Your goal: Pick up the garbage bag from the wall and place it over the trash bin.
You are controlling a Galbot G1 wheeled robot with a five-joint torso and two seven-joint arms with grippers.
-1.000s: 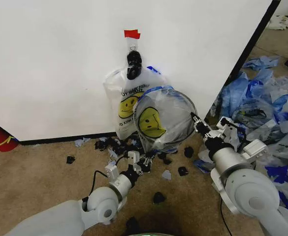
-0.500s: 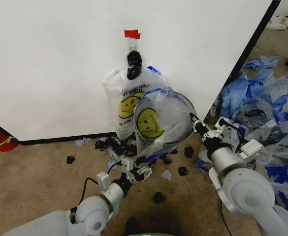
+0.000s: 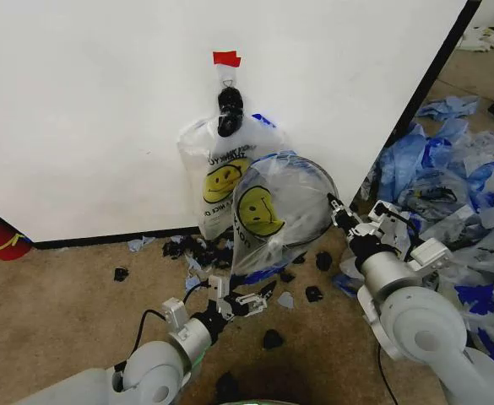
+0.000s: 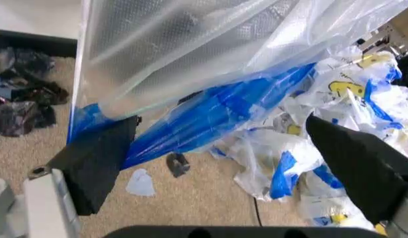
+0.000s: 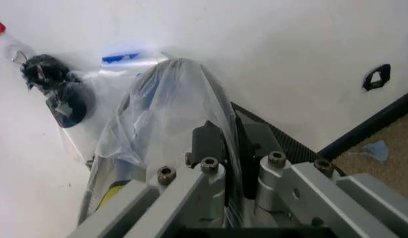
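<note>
Holding the garbage bag (image 3: pixel 274 213) off the wall with the right tool (image 3: pixel 334 208) clenched on its edge at 3 o'clock, bag draping over the tilted trash bin (image 3: pixel 318 221) whose mesh is showing through the plastic. Hovering the left tool (image 3: pixel 245 300) released at 6 o'clock just under the blue bottom edge, fingers (image 4: pixel 91 166) spread wide, gripping nothing. Judging pick done and covering partly done: still needing the bag pulled fully over the rim; second bag hanging on the wall hook (image 3: pixel 229 110) at 11 o'clock.

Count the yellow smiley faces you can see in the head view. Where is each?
2: one on the bag hanging on the wall, one on the garbage bag over the trash bin. Others may hide in the pile.
</note>
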